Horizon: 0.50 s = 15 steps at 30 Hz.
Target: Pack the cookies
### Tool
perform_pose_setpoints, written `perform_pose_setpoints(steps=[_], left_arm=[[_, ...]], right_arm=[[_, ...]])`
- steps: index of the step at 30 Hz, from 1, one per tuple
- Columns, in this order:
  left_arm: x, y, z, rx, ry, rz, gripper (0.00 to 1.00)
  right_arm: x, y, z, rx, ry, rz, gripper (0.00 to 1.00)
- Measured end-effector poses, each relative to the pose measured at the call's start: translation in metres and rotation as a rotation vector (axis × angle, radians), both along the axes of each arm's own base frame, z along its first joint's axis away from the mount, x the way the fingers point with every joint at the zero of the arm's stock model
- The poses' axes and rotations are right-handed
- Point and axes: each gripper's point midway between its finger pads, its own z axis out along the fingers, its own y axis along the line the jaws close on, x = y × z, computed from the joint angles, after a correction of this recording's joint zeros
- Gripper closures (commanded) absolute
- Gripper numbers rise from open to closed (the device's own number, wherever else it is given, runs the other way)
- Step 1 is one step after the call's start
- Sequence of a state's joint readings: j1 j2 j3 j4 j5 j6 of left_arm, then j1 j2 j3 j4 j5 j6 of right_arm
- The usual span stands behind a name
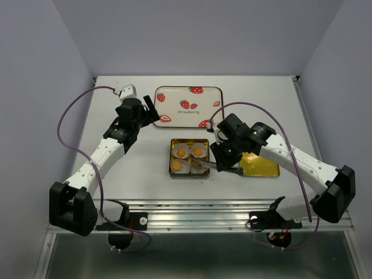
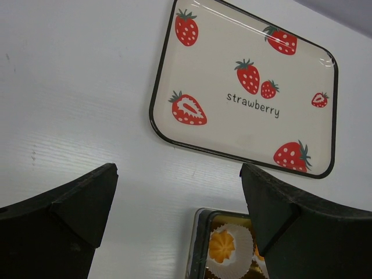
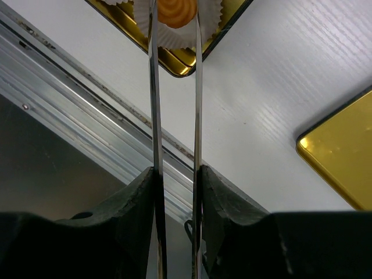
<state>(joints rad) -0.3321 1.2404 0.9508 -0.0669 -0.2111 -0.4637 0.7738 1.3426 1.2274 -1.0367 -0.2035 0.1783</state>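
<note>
tweezers reach the tin

our right gripper [image 3: 176, 174] is clamped narrow on a pair of metal tweezers [image 3: 153, 87]. just ahead of it, between the tweezer tips, a cookie [image 3: 176, 11] sits in its paper cup [image 3: 174, 38] inside the gold tin [image 1: 171, 158], the other cookies [image 1: 181, 152] alongside. our left gripper [image 2: 177, 171] hangs with fingers wide apart, the strawberry tray [image 2: 203, 70] just ahead of it.

Bright, even overhead light floods the white counter [image 1: 145, 174] leaving only faint soft shadows, glare streaks the glossy tray [image 2: 232, 136] and gold lid [image 1: 263, 168], and the left pincer [image 2: 179, 170] looms dark, slightly blurred
</note>
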Motion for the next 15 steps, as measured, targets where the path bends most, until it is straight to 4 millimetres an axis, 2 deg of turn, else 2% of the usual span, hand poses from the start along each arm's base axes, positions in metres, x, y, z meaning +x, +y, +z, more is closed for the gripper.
perform_pose_setpoints(steps=[3,9,15], left_arm=[[-0.0004,0.0002,-0.0006,0.003,0.002,-0.001,0.01],[-0.0007,0.0008,-0.0011,0.006,0.005,0.000,0.01],[-0.0006,0.0009,-0.0011,0.006,0.004,0.001,0.01]], right_arm=[[0.0029,-0.0015,-0.0044,-0.022,-0.001,-0.010,0.68],[0.0049,-0.0020,-0.0092,-0.041,0.005,-0.013,0.58],[0.0049,-0.0019,-0.0095,-0.042,0.005,-0.009,0.53]])
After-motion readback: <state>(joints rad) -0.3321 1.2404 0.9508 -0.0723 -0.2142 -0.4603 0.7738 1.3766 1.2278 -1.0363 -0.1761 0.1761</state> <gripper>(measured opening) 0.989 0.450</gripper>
